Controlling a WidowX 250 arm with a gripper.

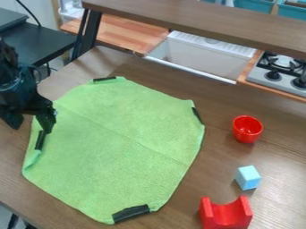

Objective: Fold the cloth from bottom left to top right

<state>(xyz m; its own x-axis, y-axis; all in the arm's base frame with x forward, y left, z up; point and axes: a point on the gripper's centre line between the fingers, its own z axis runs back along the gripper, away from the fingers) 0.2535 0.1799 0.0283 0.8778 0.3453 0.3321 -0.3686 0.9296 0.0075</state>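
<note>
Gripper (pixel 30 124) at left side of the desk (pixel 278 147), fingers wide apart, beside black strip on cloth's left edge. Green cloth (pixel 119 138) lies spread over left and middle of desk, left edge slightly puckered. Toward right edge: red bowl (pixel 247 129), light-blue block (pixel 247 177), red notched block (pixel 226 214).

Wooden table (pixel 215 100) with cloth (pixel 119 138), cup (pixel 247 129), blue cube (pixel 247 178), red block (pixel 226 217)

Grn cloth (pixel 113 147) on tbl (pixel 224 105), gripper (pixel 29 126) nr it
</note>
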